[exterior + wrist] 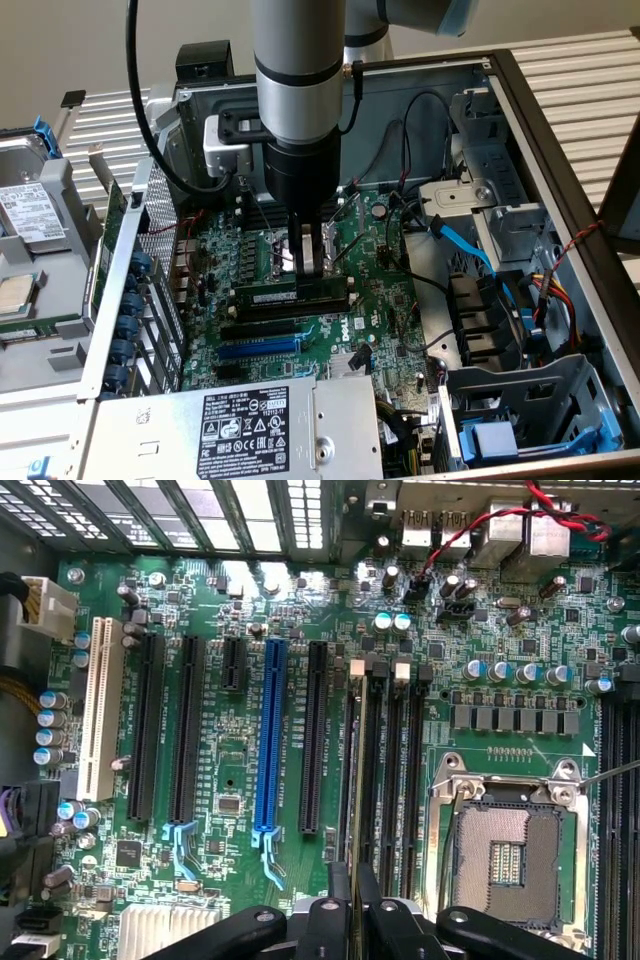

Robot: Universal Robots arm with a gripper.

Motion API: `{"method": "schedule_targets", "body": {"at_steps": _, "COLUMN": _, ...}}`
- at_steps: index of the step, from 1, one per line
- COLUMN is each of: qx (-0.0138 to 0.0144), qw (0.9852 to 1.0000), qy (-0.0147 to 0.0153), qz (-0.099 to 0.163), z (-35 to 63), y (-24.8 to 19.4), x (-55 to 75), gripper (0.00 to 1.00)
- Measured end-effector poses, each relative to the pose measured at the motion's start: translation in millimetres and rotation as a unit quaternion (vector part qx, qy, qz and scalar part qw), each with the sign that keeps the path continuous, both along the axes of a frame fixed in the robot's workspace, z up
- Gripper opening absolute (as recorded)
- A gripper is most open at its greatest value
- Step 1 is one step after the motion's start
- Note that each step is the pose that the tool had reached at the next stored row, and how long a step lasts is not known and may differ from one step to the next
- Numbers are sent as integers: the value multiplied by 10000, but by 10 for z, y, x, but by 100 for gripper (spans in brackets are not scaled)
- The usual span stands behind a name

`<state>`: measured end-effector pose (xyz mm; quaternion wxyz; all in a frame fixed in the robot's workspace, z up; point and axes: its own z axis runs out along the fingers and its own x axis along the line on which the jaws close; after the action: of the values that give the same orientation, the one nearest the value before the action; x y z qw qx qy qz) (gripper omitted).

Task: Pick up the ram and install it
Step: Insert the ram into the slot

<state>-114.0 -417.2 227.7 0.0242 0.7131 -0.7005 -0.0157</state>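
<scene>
The ram (275, 296) is a dark-green stick with a whitish label. It stands on edge across the motherboard (370, 300), beside the black memory slots. My gripper (309, 272) reaches straight down onto the stick's upper edge near one end and is shut on it. In the wrist view the ram (352, 780) shows edge-on as a thin line running out from between my gripper (352, 895). It lies along the memory slot (376, 780) farthest from the processor socket (508, 865). I cannot tell whether it is seated in the slot.
A long blue expansion slot (268, 740) and black expansion slots lie beside the memory slots. The grey power supply (250, 425) borders the board in front. Blue and black cables (465, 250) and a drive cage (520, 420) crowd the exterior view's right. The case walls stand around the board.
</scene>
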Motion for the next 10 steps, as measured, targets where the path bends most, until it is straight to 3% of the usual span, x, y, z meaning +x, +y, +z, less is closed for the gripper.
{"method": "schedule_targets", "body": {"at_steps": 10, "qx": 3, "qw": 10000, "qy": -5, "qz": 0, "z": -8, "y": 0, "x": -8, "gripper": 14}}
